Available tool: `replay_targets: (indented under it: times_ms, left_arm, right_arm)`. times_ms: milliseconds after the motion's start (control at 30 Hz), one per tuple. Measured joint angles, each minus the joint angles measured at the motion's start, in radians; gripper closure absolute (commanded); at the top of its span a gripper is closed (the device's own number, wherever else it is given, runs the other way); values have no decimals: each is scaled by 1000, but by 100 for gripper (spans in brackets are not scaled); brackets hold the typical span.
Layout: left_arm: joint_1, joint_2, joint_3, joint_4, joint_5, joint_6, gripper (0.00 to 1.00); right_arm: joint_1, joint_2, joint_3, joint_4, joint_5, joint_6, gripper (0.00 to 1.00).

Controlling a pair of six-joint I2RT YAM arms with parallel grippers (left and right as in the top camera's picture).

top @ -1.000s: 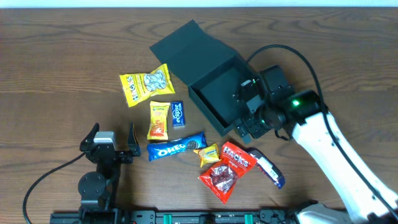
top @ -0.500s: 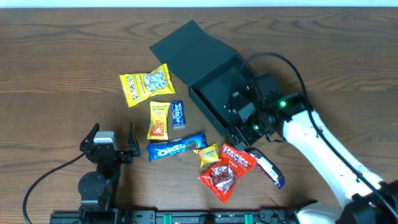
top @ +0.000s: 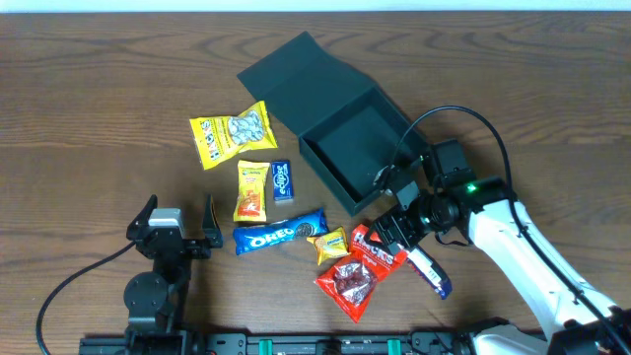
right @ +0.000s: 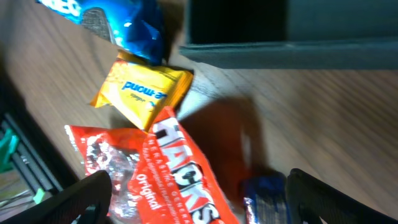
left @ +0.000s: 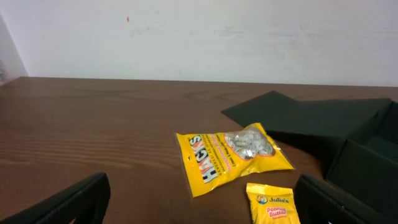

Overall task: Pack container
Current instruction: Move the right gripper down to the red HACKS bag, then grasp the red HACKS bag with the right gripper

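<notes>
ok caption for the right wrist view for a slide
Right gripper open above the red Hacks packet, beside the container

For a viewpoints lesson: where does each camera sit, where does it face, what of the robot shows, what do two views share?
Overhead: above the table, facing down; both arms show.
Left wrist: low, facing across at yellow bag and box; own fingers show.
Right wrist: facing down at red packet; own fingers show.
Shared: yellow bag, overhead and left wrist.

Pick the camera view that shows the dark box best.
Overhead: the whole container shows, with its open lid and interior. The left wrist view catches only its lid and one corner at the right edge; the right wrist view shows only a blurred strip of wall.
</notes>
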Motion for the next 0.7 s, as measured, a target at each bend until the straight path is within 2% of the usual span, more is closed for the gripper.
replay_targets:
  times_ms: [133, 300, 400, 700]
  left_arm:
    - [0, 0, 0, 0, 0, 0, 5]
    - [0, 0, 0, 0, 0, 0, 5]
    - [0, 0, 0, 0, 0, 0, 5]
    - [0, 0, 0, 0, 0, 0, 5]
  right_arm:
    - [-8, 0, -8, -3, -57, -10, 12]
    - [-40, 0, -85, -4, -76, -10, 9]
    - [-43, 0, -108, -1, -97, -6, 16]
    - [-43, 28, -159, 101, -123, 27, 15]
